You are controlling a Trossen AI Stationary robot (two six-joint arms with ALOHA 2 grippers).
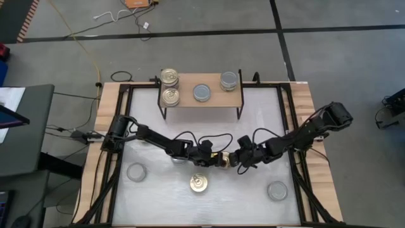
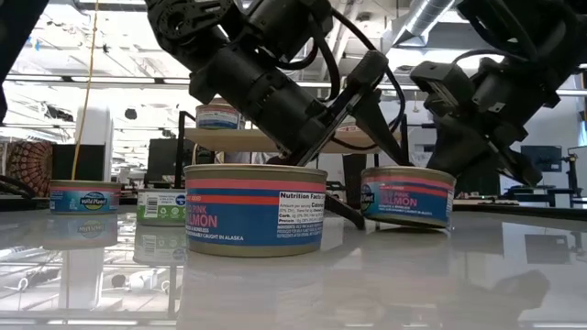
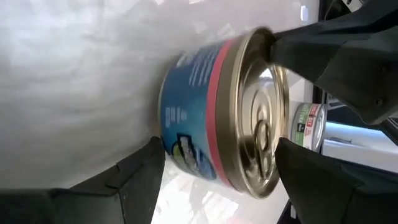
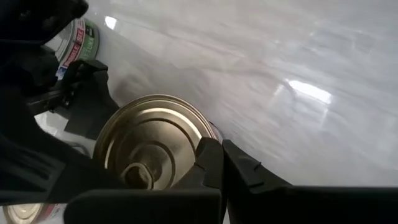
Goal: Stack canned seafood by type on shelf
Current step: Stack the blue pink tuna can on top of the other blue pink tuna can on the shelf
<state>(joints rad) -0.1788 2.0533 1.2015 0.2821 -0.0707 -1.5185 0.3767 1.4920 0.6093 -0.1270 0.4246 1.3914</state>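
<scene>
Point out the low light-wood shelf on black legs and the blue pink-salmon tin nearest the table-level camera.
Light-wood shelf on black legs (image 1: 212, 100), high view, bare board.
Blue pink-salmon tin (image 2: 255, 213), low view, label.

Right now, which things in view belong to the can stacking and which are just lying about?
Job: shelf; cans on it; salmon can mid-table; three other loose cans.
Lying about: orange object and white cable on the floor; grey side desk.

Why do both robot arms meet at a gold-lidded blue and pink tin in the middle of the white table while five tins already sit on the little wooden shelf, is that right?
Not quite. The high view shows four tins on the light-wood shelf, not five. Both arms do meet at the gold-lidded blue and pink tin mid-table.
</scene>
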